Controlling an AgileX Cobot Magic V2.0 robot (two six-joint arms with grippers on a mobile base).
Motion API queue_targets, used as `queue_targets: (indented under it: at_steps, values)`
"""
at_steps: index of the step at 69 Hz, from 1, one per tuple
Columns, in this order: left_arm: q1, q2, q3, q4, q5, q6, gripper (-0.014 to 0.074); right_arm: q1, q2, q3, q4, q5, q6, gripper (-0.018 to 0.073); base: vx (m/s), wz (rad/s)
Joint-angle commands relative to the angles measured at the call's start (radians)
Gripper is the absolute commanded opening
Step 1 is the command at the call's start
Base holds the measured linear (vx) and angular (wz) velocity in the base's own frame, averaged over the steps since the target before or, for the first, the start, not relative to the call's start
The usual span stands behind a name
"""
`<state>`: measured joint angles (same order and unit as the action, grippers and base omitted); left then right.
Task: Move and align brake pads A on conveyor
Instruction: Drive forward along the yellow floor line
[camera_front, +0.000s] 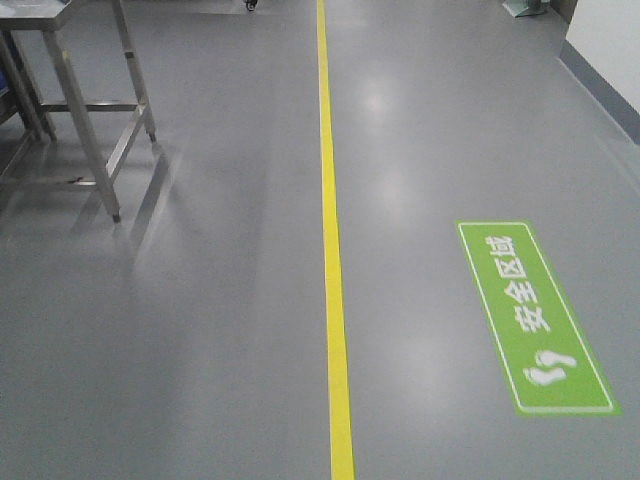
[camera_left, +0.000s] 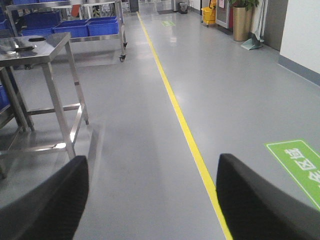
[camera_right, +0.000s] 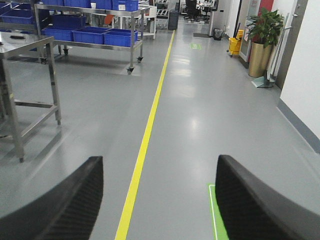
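I judge this the approach step: my left hand (camera_left: 152, 161) and right hand (camera_right: 160, 160) hang open and empty over the floor (camera_front: 180, 350) by the yellow line (camera_front: 333, 250), with no pads or conveyor in view, so next I must drive to find them.

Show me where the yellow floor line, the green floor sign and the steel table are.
Yellow painted floor line (camera_front: 333, 260): front view, its middle stretch.
Green rectangular floor sign with white footprints (camera_front: 532, 318): front view, its centre.
Shiny steel table (camera_left: 46, 50): left wrist view, bare tabletop.
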<state>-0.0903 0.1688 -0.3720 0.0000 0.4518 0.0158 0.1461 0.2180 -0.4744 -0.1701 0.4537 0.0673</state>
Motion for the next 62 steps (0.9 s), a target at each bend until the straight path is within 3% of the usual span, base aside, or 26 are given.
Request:
queue_targets:
  at_steps: [1,62]
  values:
    - [-0.003,0.013,-0.025,-0.01,-0.075,-0.001,0.0524,-0.002,0.014,-0.026,-0.009,-0.07,-0.007,0.0473,0.82,0.0]
    - [-0.003,0.013,-0.025,-0.01,-0.073,-0.001,0.0524,-0.002,0.014,-0.026,-0.009,-0.07,-0.007,0.0473,0.81,0.01]
